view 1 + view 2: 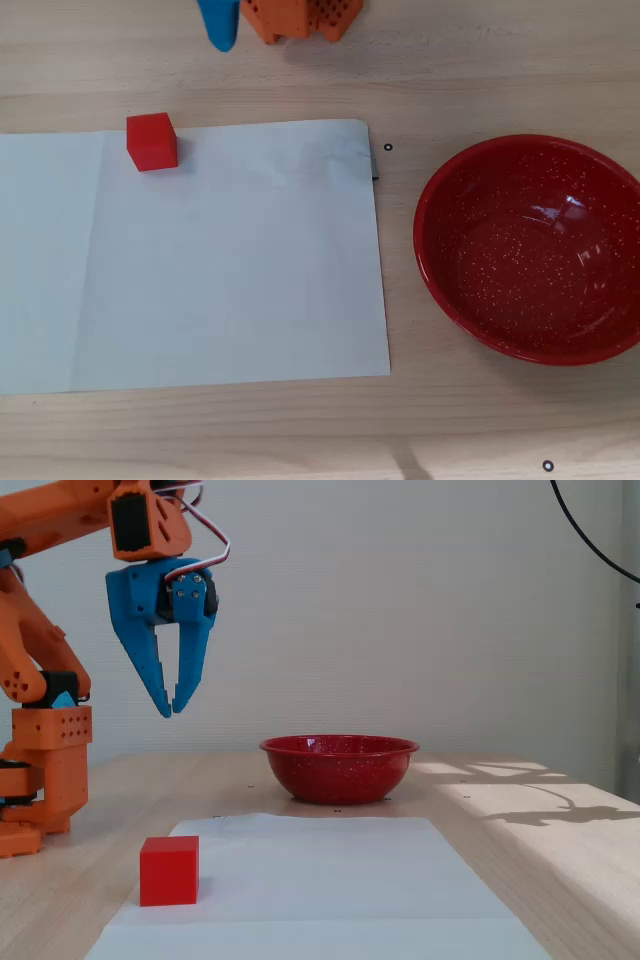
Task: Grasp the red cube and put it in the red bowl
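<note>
a white paper sheet (230,270) lies flat on the light wooden table (480,70).

The arm (45,660) is orange printed plastic with black servos and a perforated base block. Its gripper (171,708) has blue tapered fingers, dark screws and red-white wires.

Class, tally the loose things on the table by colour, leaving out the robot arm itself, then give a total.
Red: 2, the red cube and the red bowl
White: 1, the sheet of paper
Total: 3
</note>
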You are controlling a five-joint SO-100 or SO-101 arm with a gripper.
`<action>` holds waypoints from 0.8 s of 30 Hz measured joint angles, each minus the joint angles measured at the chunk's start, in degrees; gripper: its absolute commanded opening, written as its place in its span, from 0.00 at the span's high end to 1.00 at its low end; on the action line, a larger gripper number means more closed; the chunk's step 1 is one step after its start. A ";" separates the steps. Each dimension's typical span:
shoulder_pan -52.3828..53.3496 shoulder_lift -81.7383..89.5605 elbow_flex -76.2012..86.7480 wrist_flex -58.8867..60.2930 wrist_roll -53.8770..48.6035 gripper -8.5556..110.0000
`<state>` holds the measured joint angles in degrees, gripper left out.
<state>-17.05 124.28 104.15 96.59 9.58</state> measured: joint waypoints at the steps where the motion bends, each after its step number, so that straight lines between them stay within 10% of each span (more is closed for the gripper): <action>1: -1.05 -1.93 -1.93 0.97 0.79 0.92; 24: -19.25 -29.00 -20.74 5.45 26.81 0.73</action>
<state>-36.30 95.27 83.41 102.04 36.39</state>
